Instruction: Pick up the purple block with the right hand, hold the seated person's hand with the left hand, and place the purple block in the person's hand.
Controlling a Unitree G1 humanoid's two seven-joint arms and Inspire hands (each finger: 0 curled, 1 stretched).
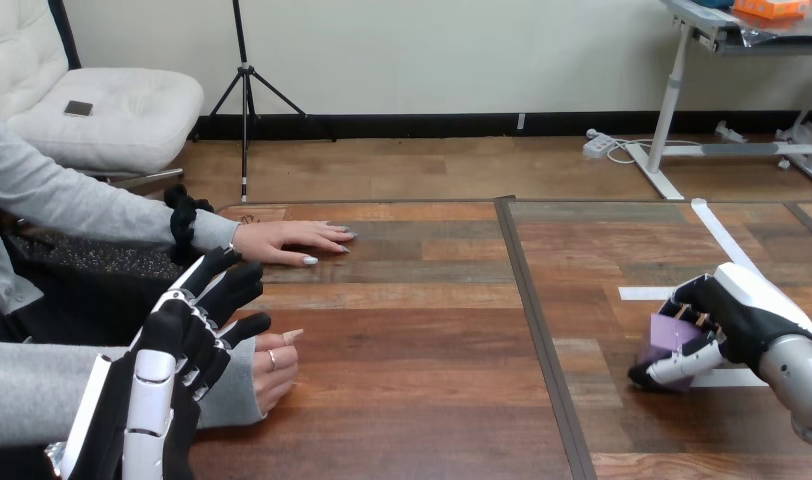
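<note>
1. At the table's right side, your right hand (pixel 727 315) is closed round the purple block (pixel 670 333). The fingers curl over its far face and the thumb lies along its near lower edge. You cannot tell whether the block is clear of the table (pixel 432 330). White tape strips (pixel 722 235) lie just beside it.
2. Handling, by judgement: the block looks small, rigid and light, with flat faces and plain edges. It is probably smooth, so it may slip or rotate if you pinch it on a corner. Nothing suggests it is fragile.
3. Hold: set thumb against fingers on two parallel faces and leave the underside free, so that you can lay the block flat into a palm.
4. At lower left, your left hand (pixel 187 335) is open, its fingers spread and fairly straight. It is over the sleeve and wrist of the person's nearer hand (pixel 274 368). No finger is seen curled round the wrist, and contact cannot be told.
5. The nearer hand rests on the table loosely curled, with the palm not turned up. The person's farther hand (pixel 292 242) lies flat, palm down.
6. Consequence: the block and both of the person's hands are well apart, across the table. Expect a light grip to suffice for the carry, its firmness set by slip rather than by weight.
</note>
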